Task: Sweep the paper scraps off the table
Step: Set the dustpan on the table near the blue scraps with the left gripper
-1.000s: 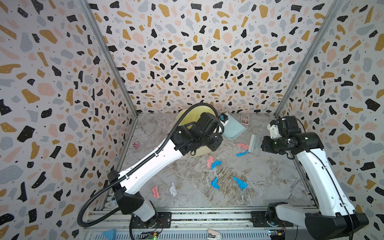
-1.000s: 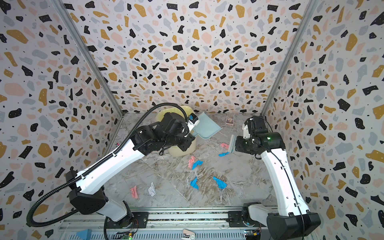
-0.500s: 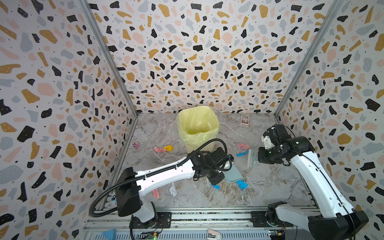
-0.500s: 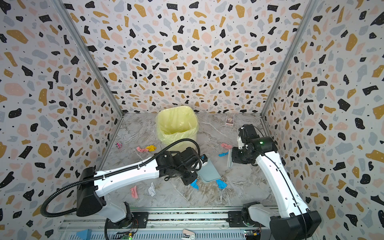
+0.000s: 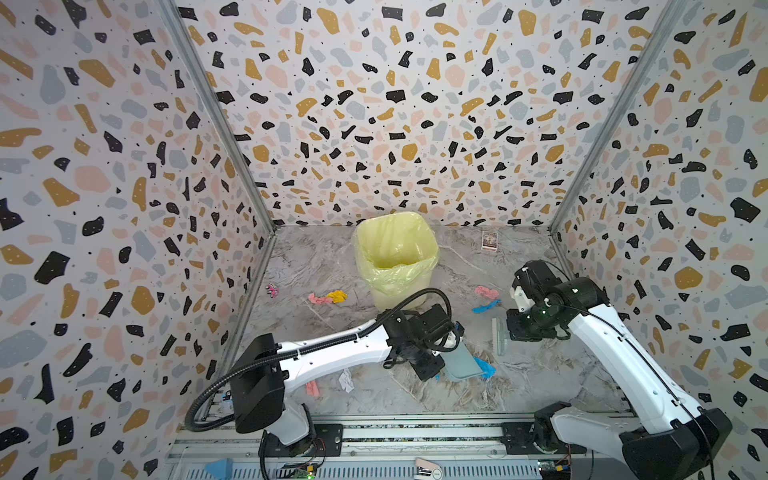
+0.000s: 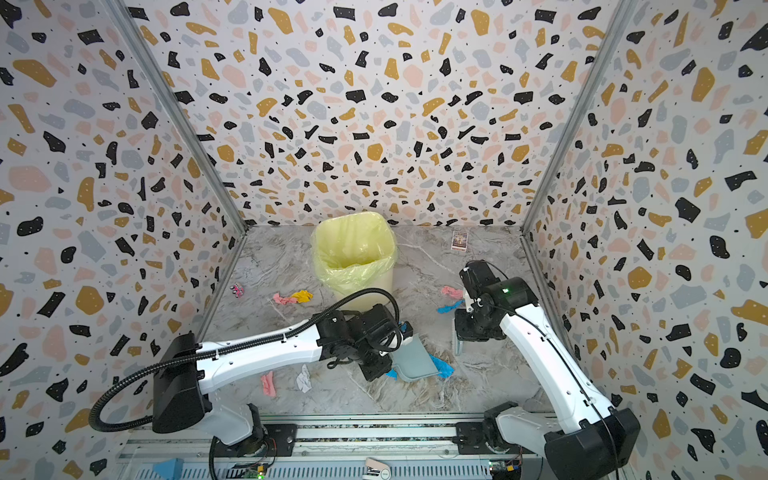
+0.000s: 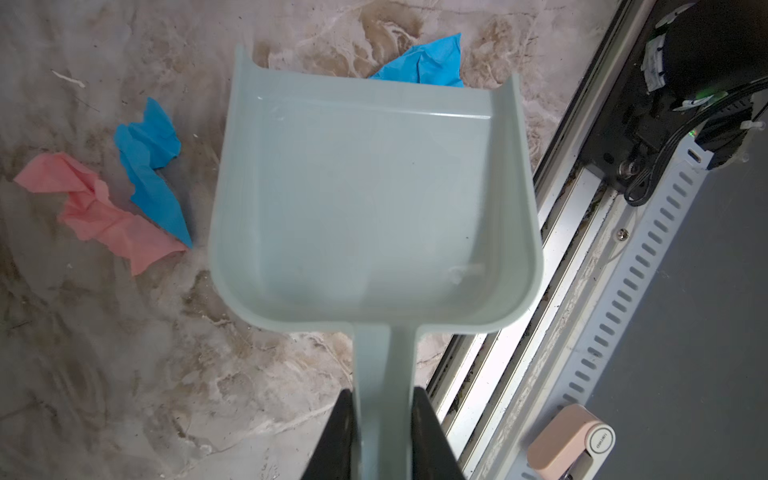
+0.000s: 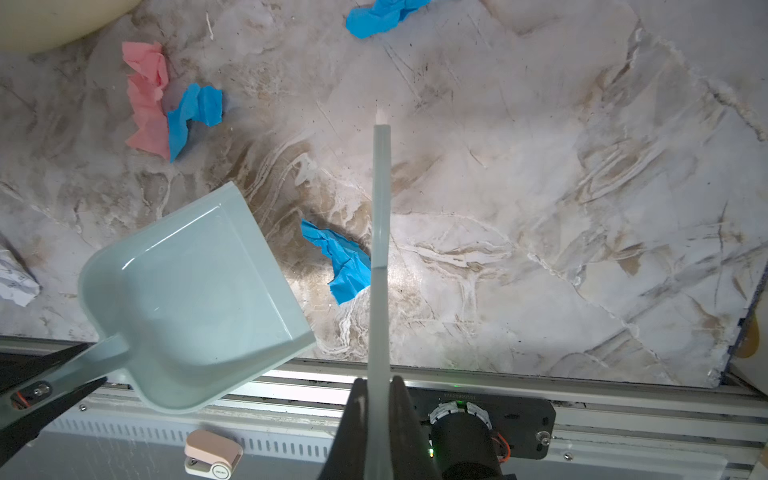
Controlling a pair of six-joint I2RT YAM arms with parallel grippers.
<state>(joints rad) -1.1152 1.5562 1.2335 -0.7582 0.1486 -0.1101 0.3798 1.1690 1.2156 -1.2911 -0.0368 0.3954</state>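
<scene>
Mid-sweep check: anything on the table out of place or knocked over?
Nothing is spilled or toppled; the bin stands upright. Two non-paper items stand out: a printed card at the back right of the table and a tiny pink-and-black toy at its left edge.

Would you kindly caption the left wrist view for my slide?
Left gripper holds a pale dustpan beside blue and pink paper scraps.

Two tools above the grey-white marble table (image 5: 519, 382)
The left gripper (image 5: 436, 362) holds a pale green plastic dustpan (image 5: 461, 363); a crumpled blue paper scrap (image 5: 486, 368) lies at its 3 o'clock edge, the right gripper (image 5: 510, 333) holding a pale flat brush (image 5: 498, 338) at 2 o'clock.
</scene>
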